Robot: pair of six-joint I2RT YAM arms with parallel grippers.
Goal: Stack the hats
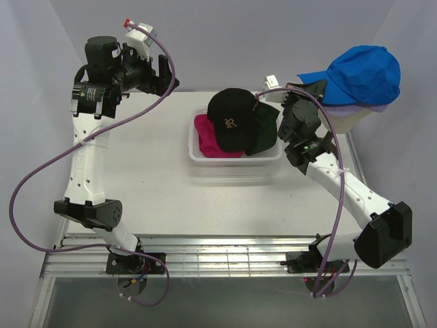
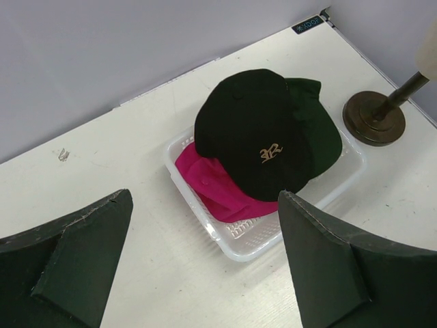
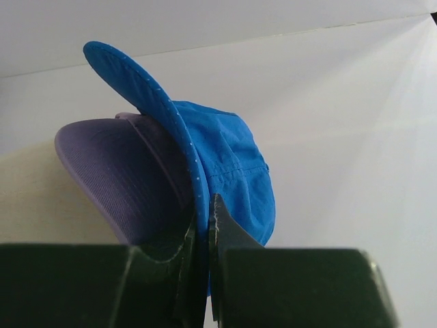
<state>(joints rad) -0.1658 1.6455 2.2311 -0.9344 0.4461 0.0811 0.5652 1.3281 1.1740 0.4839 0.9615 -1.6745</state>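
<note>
The two arms are bolted at the near edge of the white table (image 1: 150, 184), the left one rising along the left side and the right one stretching toward the far right.

Past the middle of the table sits a white mesh basket (image 1: 232, 160) with three of the hats in it. The magenta hat (image 1: 208, 140) lies at its left end. The black hat (image 1: 232, 119) rests on top of the magenta one, its gold emblem facing up. The dark green hat (image 1: 266, 130) lies at the right end, partly under the black one.

Farther back on the left, the left gripper (image 2: 203, 205) hangs raised above the far left part of the table. Its fingers are spread wide with nothing between them, and its wrist camera looks down toward the basket.

At the far right, a brown stand (image 2: 374, 117) rests on the table just right of the basket and carries a cream mannequin head (image 1: 355, 121). The lavender hat (image 3: 116, 171) sits on the head. The blue hat (image 1: 362, 75) sits over the lavender one, covering most of it, with its brim pointing left.

The right gripper (image 3: 203, 205) is at that brim. In the right wrist view its fingers are nearly together, pinching the edge of the blue brim between them, and the lavender brim shows just to the left behind it.
</note>
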